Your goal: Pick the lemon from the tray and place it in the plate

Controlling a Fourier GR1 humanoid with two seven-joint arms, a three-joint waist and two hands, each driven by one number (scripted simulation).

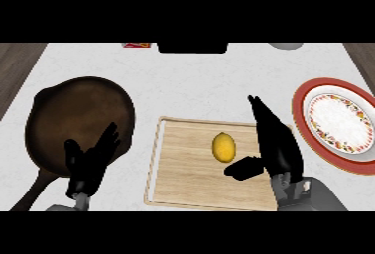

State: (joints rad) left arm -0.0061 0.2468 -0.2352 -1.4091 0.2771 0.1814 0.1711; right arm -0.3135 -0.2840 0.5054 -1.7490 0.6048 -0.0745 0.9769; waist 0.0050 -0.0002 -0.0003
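Right hand (273, 144) over the right side of the tray (176, 188), fingers straight and stretched toward the far edge, thumb sticking out to the left near the bottom; it has hold of nothing. Lemon (224, 147) lies on the tray, just left of that hand, in the open space between thumb and fingers; whether the thumb touches it cannot be told, but no finger is curled round it. So the pick is not yet done: lemon not lifted, hand beside it and not closed. Left to do, by my reading: close on the lemon, lift it, carry it right, set it down. Plate (338, 124), red-rimmed with a patterned white centre, sits to the right of the tray, just beyond the right hand, nothing on it. Left hand (92, 161) rests open, fingers up, at the lower left over the near rim of a dark frying pan (77, 111), well apart from the lemon.
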